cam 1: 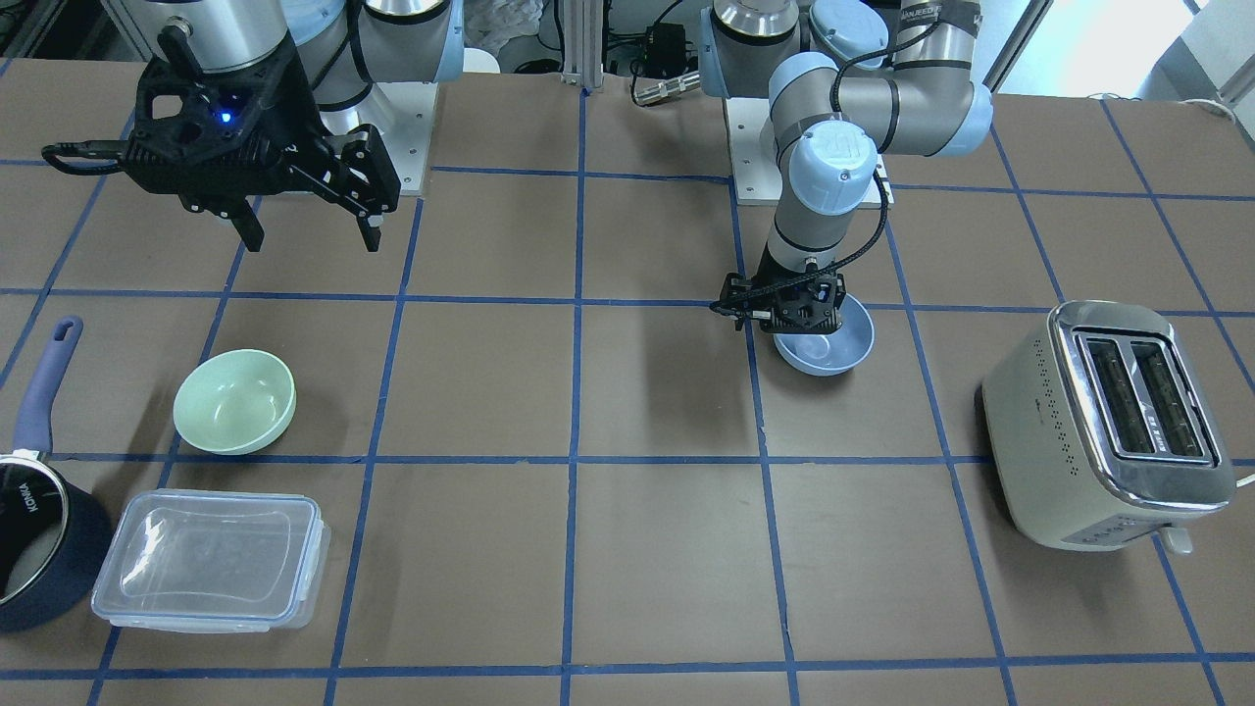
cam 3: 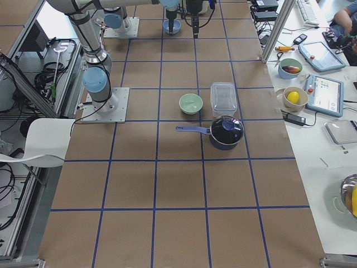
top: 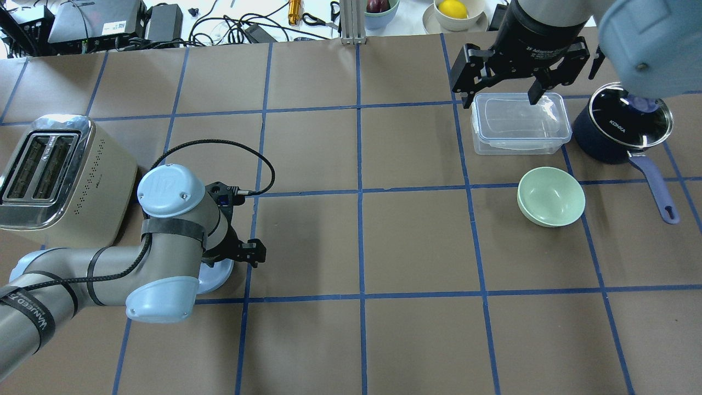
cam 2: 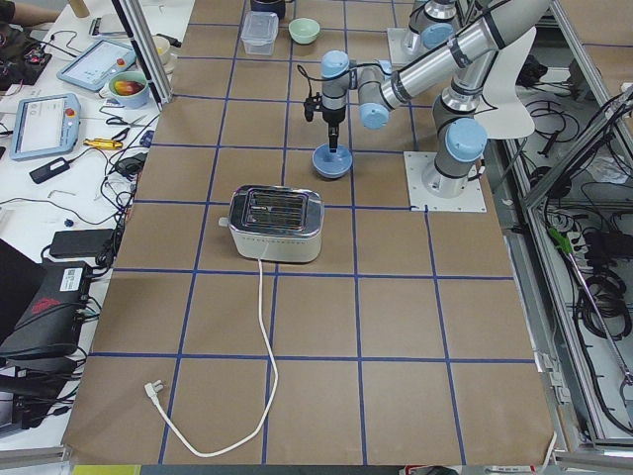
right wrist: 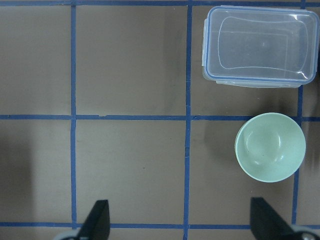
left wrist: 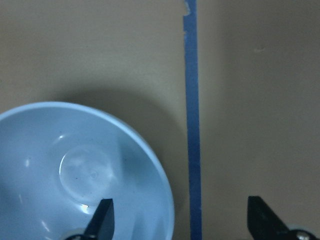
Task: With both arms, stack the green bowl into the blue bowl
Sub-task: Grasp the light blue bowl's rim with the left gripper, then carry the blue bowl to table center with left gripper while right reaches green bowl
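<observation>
The blue bowl (cam 1: 828,343) sits upright on the table, also seen in the left wrist view (left wrist: 75,170). My left gripper (cam 1: 794,314) is lowered onto its rim and open. In the left wrist view (left wrist: 180,220) one finger (left wrist: 102,217) is inside the bowl and the other is outside over the table. The arm hides most of the bowl in the overhead view (top: 216,277). The green bowl (cam 1: 235,400) sits upright and alone, also in the overhead view (top: 551,196) and the right wrist view (right wrist: 270,146). My right gripper (cam 1: 314,240) hangs open and empty high above the table (top: 499,100).
A clear lidded container (top: 518,122) lies just beyond the green bowl. A dark navy saucepan (top: 620,123) with a blue handle stands beside it. A cream toaster (top: 49,175) stands at the robot's left end, close to the left arm.
</observation>
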`<state>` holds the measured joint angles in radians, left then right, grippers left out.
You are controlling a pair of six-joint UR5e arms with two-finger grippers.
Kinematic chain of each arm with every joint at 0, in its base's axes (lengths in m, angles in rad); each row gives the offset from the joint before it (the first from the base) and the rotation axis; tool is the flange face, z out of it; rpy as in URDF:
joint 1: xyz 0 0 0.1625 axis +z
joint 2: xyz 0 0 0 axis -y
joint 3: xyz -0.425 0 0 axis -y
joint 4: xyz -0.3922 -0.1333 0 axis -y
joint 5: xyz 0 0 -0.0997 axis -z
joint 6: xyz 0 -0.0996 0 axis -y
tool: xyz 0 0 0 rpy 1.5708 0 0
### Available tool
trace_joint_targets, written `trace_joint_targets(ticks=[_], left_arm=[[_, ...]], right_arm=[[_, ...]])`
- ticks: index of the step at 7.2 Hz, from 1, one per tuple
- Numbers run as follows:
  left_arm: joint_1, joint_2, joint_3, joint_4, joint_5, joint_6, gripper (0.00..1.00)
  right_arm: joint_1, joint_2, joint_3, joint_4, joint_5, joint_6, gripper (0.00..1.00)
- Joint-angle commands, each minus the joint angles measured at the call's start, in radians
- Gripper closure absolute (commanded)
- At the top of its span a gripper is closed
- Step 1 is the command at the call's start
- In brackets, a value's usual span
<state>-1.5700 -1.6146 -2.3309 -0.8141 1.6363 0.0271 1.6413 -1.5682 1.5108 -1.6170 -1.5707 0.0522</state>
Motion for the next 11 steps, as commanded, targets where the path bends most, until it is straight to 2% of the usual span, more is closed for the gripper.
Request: trace_joint_targets(ticks=[1,3,4,5,6,7,8,9,10,11], left_arm=[[0.001,-0.011,-0.016,0.016,0.019,-0.057,1.00],[-0.010,-0.014,-0.004,0.021,0.019,-0.093,1.00],[-0.030,-0.013,0.055,0.001,0.010,-0.108,1.00],[-0.072,-0.042,0.149,-0.050,-0.071,-0.203,1.00],[-0.156,-0.079,0.238,-0.086,-0.084,-0.299,1.00],[-0.254,-0.132,0.299,-0.095,-0.085,-0.437,1.00],[-0.303,-0.202,0.348,-0.082,-0.082,-0.500,1.00],[-0.367,-0.259,0.416,-0.080,-0.084,-0.597,1.00],[-0.449,-0.318,0.536,-0.100,-0.075,-0.684,1.00],[-0.493,-0.352,0.632,-0.170,-0.075,-0.760,1.00]], right_arm=[[-0.001,0.002,0.000,0.000,-0.002,-0.002,0.00],[-0.002,0.007,0.002,0.000,-0.003,-0.003,0.00],[-0.008,0.010,0.002,0.003,-0.002,-0.008,0.00],[-0.023,0.010,0.000,0.044,-0.014,-0.137,0.00],[-0.062,0.010,0.000,0.048,-0.015,-0.217,0.00],[-0.145,0.013,0.008,0.051,-0.015,-0.235,0.00],[-0.252,0.031,0.034,0.051,0.001,-0.242,0.00],[-0.323,0.036,0.070,0.045,0.012,-0.349,0.00],[-0.359,0.068,0.127,-0.011,0.015,-0.429,0.00],[-0.386,0.097,0.193,-0.123,-0.007,-0.434,0.00]])
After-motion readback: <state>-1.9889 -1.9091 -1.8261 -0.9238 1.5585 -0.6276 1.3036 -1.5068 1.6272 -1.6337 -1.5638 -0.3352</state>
